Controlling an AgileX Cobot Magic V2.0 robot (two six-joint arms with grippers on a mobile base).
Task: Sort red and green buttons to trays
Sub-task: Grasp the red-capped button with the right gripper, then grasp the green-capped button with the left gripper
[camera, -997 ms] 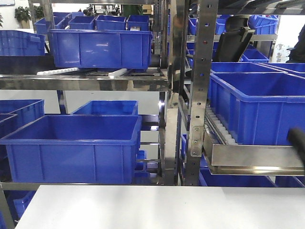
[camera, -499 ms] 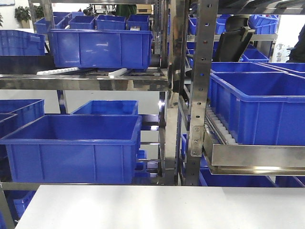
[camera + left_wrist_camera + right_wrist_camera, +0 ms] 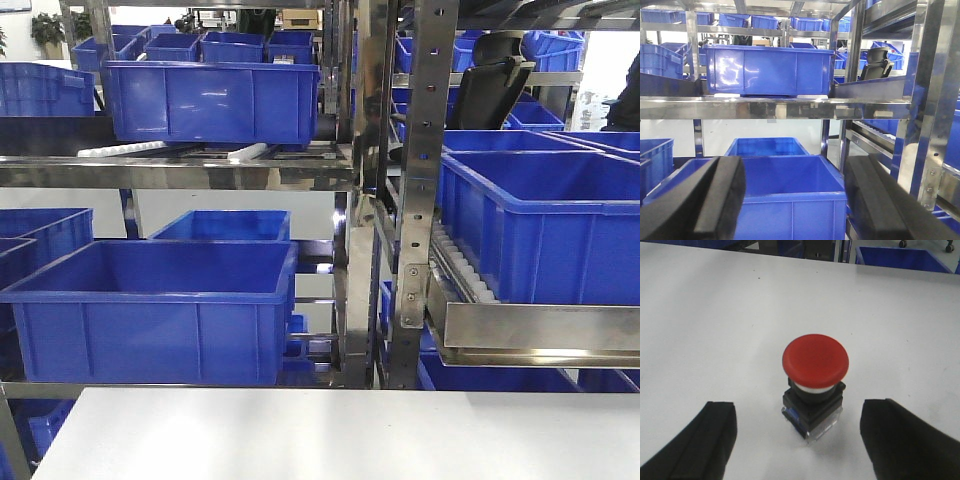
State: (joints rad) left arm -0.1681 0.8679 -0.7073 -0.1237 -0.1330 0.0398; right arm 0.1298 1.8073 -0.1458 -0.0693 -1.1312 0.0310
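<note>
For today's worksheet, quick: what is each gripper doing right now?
Left gripper: open, holding nothing.
Right gripper: open, flanking the red mushroom-capped plastic push button, not touching it.

From the front we look level over the desk (image 3: pixel 330 435) into the shelving (image 3: pixel 352 170). Our left wrist view shares that shelving, nearer. Our right wrist view looks closely down on the desk.

- The red button (image 3: pixel 815 371) stood upright on the white table (image 3: pixel 715 315).
- The right gripper (image 3: pixel 800 412) was spread wide, its fingers (image 3: pixel 715 435) flanking the button, apart from it.
</note>
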